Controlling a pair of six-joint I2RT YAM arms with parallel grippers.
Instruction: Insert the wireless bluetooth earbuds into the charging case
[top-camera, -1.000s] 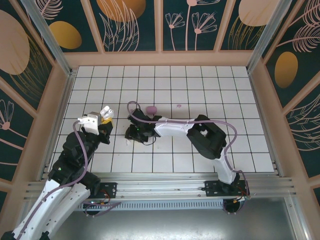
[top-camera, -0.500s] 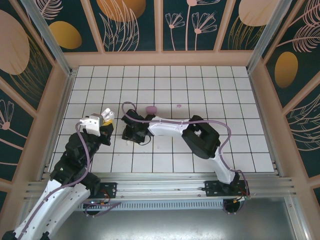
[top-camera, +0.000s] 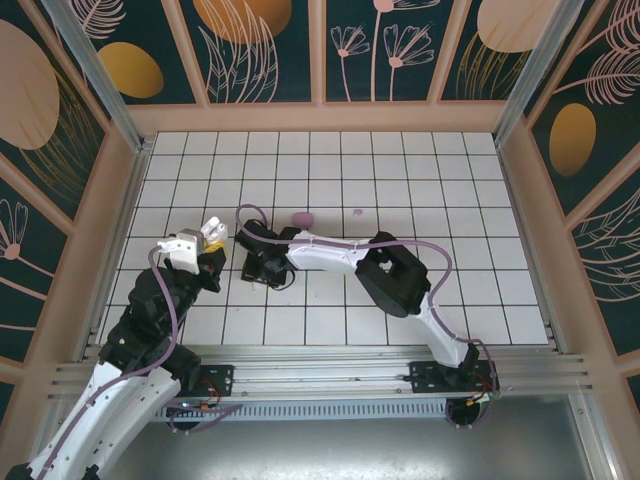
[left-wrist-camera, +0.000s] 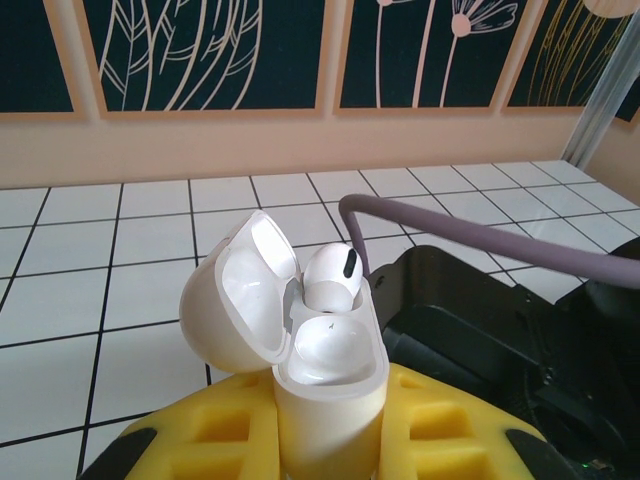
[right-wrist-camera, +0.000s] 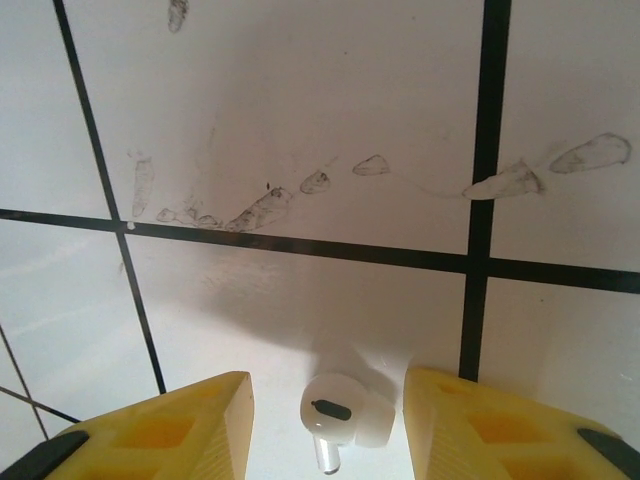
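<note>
The left jaws are clenched on the white charging case (left-wrist-camera: 325, 390), gripping it upright between their yellow pads (left-wrist-camera: 450, 430). Its lid (left-wrist-camera: 235, 290) is swung open to one side, so both sockets face up and can be reached from above. One white earbud (left-wrist-camera: 330, 275) already sits in the far socket, while the near socket (left-wrist-camera: 330, 345) is empty. The case is held above the worktop (top-camera: 450, 200), just left of the right arm (top-camera: 340, 255), presumably to keep the carry short.

The right jaws are released and point down at the tiles, with a yellow pad (right-wrist-camera: 150, 430) on either side of a second white earbud (right-wrist-camera: 345, 420). That earbud lies on its side on the worktop between the pads, touching neither, and is placed to be pinched across its body. By the look of it, the step in hand is picking up the bud meant for the empty socket.

Farther back on the tiles lie a pale purple piece (top-camera: 300, 218) and, well apart from it, a smaller purple speck (top-camera: 358, 212), both too small to tell more
</note>
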